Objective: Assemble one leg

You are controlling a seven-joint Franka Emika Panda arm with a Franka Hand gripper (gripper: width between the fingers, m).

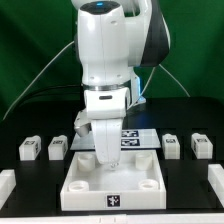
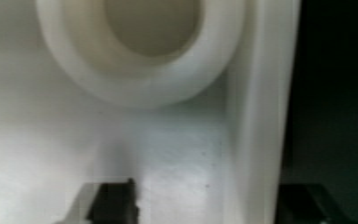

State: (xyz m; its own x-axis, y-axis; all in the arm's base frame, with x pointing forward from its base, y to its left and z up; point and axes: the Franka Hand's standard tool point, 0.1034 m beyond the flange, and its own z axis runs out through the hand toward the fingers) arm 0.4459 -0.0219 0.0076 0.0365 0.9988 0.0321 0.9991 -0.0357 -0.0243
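Observation:
Four small white legs with tags stand in a row on the black table: two at the exterior view's left [image 1: 28, 148] [image 1: 58, 147] and two at its right [image 1: 171, 145] [image 1: 200, 146]. My gripper [image 1: 104, 152] touches none of them. It is down at the back wall of the large white tray [image 1: 70, 182]. In the wrist view the fingers [image 2: 108, 200] straddle that wall [image 2: 202, 150], one inside and one outside, still mostly open. A round corner socket [image 2: 149, 40] of the tray shows close ahead.
The marker board [image 1: 133, 136] lies behind the tray, partly hidden by my arm. White blocks sit at the front left [image 1: 5, 185] and front right [image 1: 215, 180] edges of the exterior view.

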